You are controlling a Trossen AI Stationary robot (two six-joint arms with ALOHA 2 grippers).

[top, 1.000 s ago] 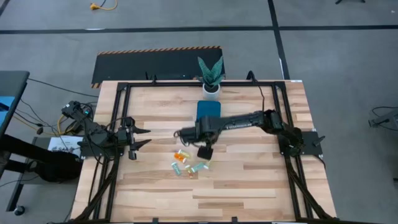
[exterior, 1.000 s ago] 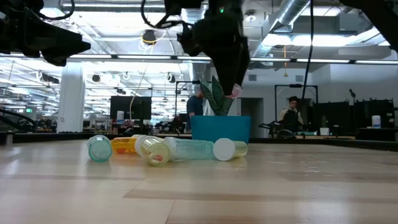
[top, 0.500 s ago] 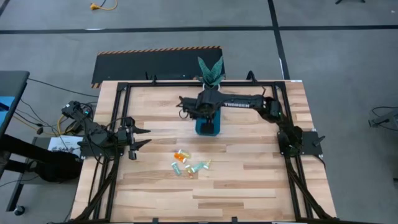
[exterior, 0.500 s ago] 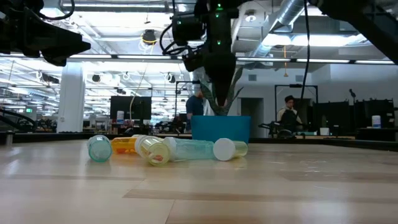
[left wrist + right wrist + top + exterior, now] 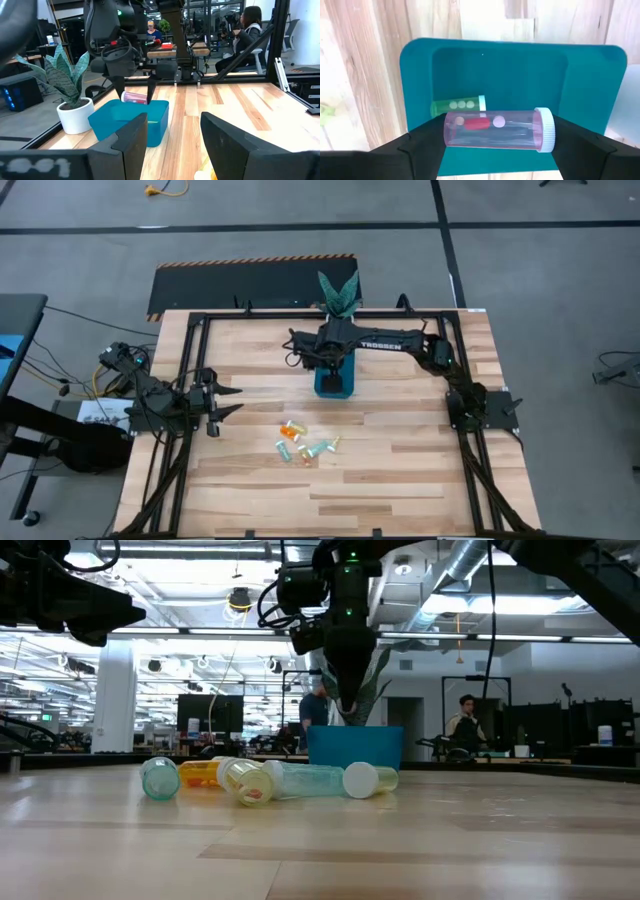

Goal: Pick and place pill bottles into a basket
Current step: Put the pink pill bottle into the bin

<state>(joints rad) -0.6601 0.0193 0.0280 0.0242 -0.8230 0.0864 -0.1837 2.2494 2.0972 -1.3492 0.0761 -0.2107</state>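
**Pink bottle held over basket**

Pink translucent pill bottle with white cap (image 5: 497, 129) pinched lengthwise by right gripper (image 5: 496, 145), directly above teal-blue plastic basket (image 5: 420, 75). Green capped bottle (image 5: 457, 106) lies inside basket. Loose cluster of orange, yellow, green bottles (image 5: 262, 779) on wooden table (image 5: 400, 480), nearer front. Left gripper (image 5: 228, 401) waits at table's left edge, fingers (image 5: 130, 142) spread, empty. White pot with green plant (image 5: 74, 114) beside basket.

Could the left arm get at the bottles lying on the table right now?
Probably yes. The left end effector waits at the table's left side, holding nothing, and bare wood lies between it and the pill bottles. The right end effector is away over the basket, holding a pink bottle.
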